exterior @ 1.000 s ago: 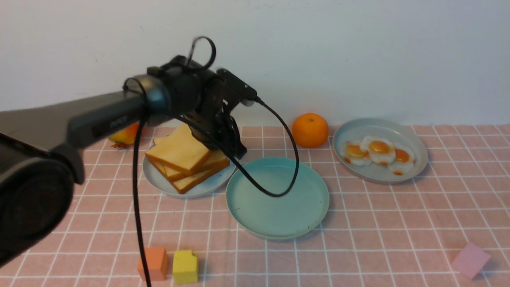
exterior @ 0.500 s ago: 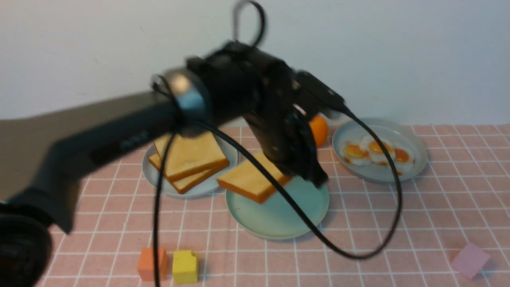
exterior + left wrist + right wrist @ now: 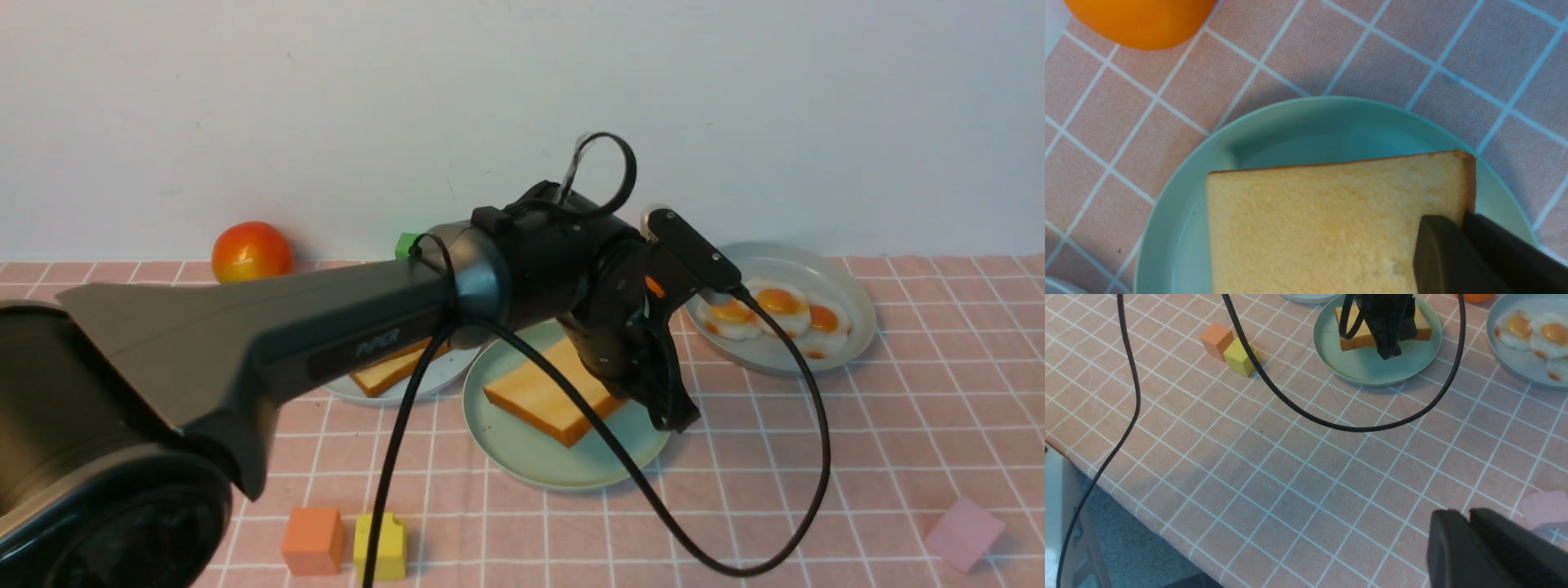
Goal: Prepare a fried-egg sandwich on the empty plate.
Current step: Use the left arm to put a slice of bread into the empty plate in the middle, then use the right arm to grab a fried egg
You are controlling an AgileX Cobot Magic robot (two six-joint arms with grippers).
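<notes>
The empty plate (image 3: 563, 465), mint green, sits mid-table and also shows in the wrist views (image 3: 1298, 130) (image 3: 1372, 371). One toast slice (image 3: 539, 392) (image 3: 1310, 228) lies over it, its near corner low on the plate. My left gripper (image 3: 673, 416) (image 3: 1464, 220) is shut on that slice's right edge, one finger on top and one below. My right gripper (image 3: 1468, 516) hangs slightly open and holds nothing, above the tablecloth near the front right. Several fried eggs (image 3: 775, 310) lie on a grey-blue plate (image 3: 784, 363) at the back right. No fried-egg sandwich is in view.
More toast (image 3: 388, 371) on a pale plate is mostly hidden behind my left arm. An orange (image 3: 1139, 20) sits behind the mint plate. A red-orange fruit (image 3: 251, 251) is at the back left. Orange (image 3: 313, 541), yellow (image 3: 390, 545) and pink (image 3: 963, 532) blocks lie near the front edge. A black cable (image 3: 735, 563) loops low.
My left gripper lifted the top toast slice off the stack, carried it right and lowered it onto the mint-green plate. The right gripper shows no change.
</notes>
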